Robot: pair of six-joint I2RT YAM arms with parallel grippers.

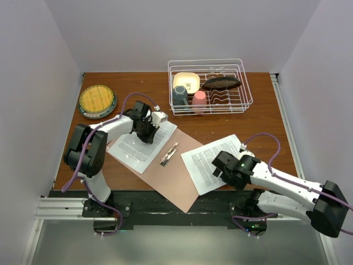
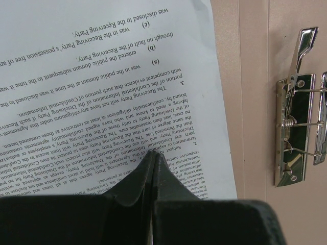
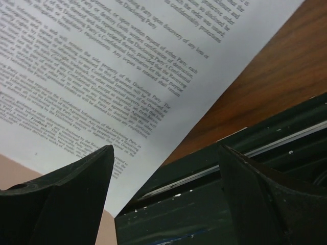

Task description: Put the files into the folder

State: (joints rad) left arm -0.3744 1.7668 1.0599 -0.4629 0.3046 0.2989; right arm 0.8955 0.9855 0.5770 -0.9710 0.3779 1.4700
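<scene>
Seen from above, a white wire dish rack [image 1: 246, 91] at the far side of the brown wooden table [image 1: 259, 118] holds a cream square bowl [image 1: 186, 81], a dark blue cup [image 1: 180, 95], a pink cup [image 1: 199, 101] and a dark brown oval dish [image 1: 221, 83]. A round yellow woven plate [image 1: 97, 101] with a green rim lies well apart at the far left. The large flat salmon-pink cardboard folder [image 1: 179, 176] lies open near the arms, its small silver metal clip [image 1: 169, 154] along the spine. One white paper page dense with black print, the left sheet [image 1: 135, 150], lies on the folder's left leaf. Its twin, the right sheet [image 1: 207, 163], lies partly on the right leaf and partly on bare wood. The left arm is bent at the elbow, with the left gripper [image 1: 146, 132] over the left sheet's middle. The right arm stretches low to the left, with the right gripper [image 1: 226, 168] over the right sheet's near part. In the left wrist view the left gripper [image 2: 154, 155] has its jaws pressed together, tips on the left sheet [image 2: 127, 76], with the clip [image 2: 294, 127] nearby on the folder. Whether paper is pinched cannot be told. In the right wrist view the right gripper [image 3: 166, 148] has its fingers [image 3: 66, 189] wide apart with nothing between them, above the right sheet [image 3: 102, 66], whose corner lies just beside a dark rail [image 3: 214, 199] at the table's edge.
</scene>
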